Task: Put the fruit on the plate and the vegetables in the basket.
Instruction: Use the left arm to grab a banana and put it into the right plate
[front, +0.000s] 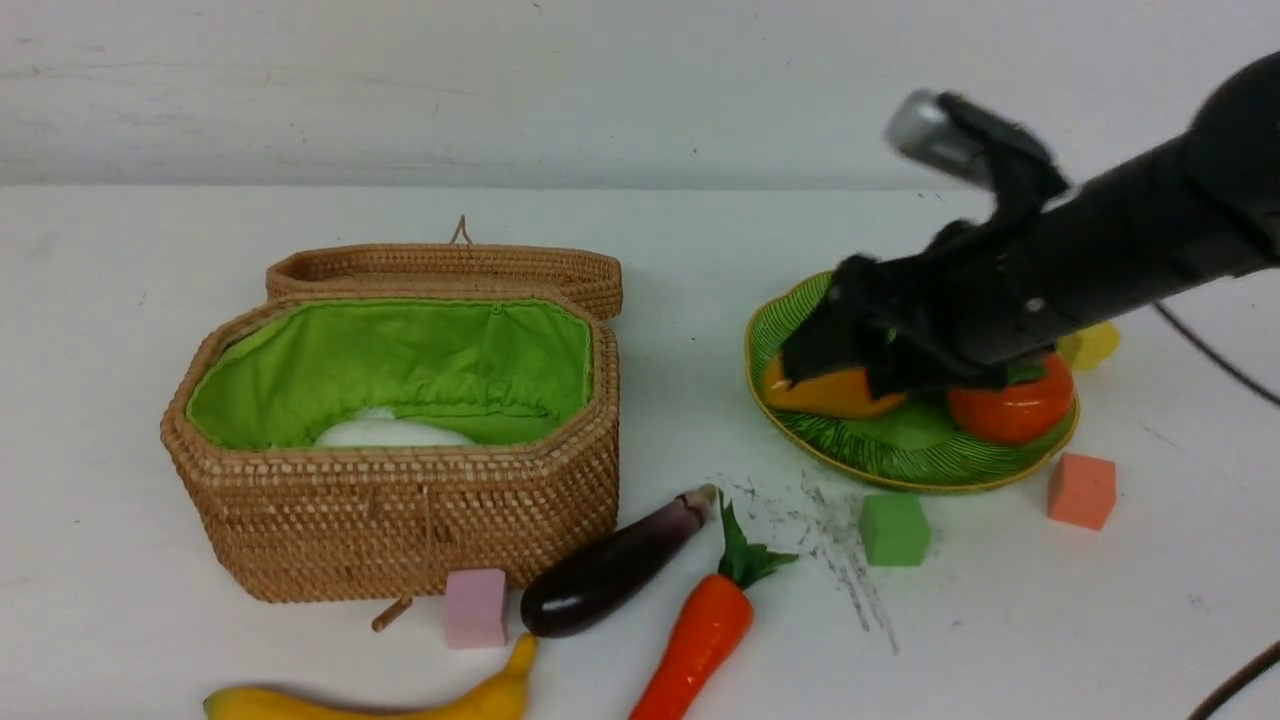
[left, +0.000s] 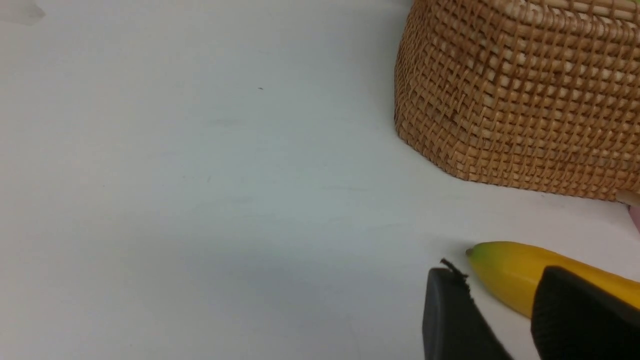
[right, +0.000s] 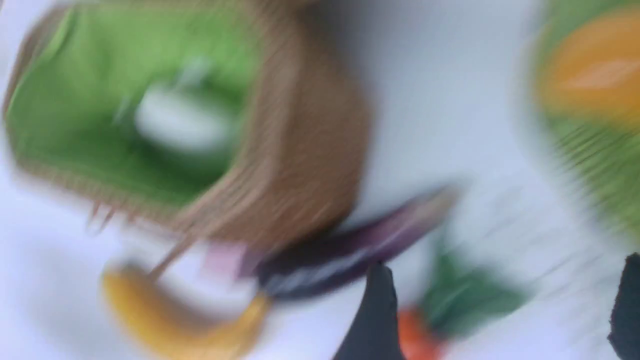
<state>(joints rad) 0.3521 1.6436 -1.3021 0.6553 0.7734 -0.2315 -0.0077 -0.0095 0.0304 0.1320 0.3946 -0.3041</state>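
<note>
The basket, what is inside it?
A white vegetable lies inside the basket on its green lining. The wicker side covers the bottom, so anything else down there can't be seen.

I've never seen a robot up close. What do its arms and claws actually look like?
The right arm is a thick, round black tube with a small silver-grey box near its wrist; a thin dark cable lies nearby. The right gripper ends in two black tapered fingers. The left gripper has flat black fingers with finely textured faces, one tip frayed.
</note>
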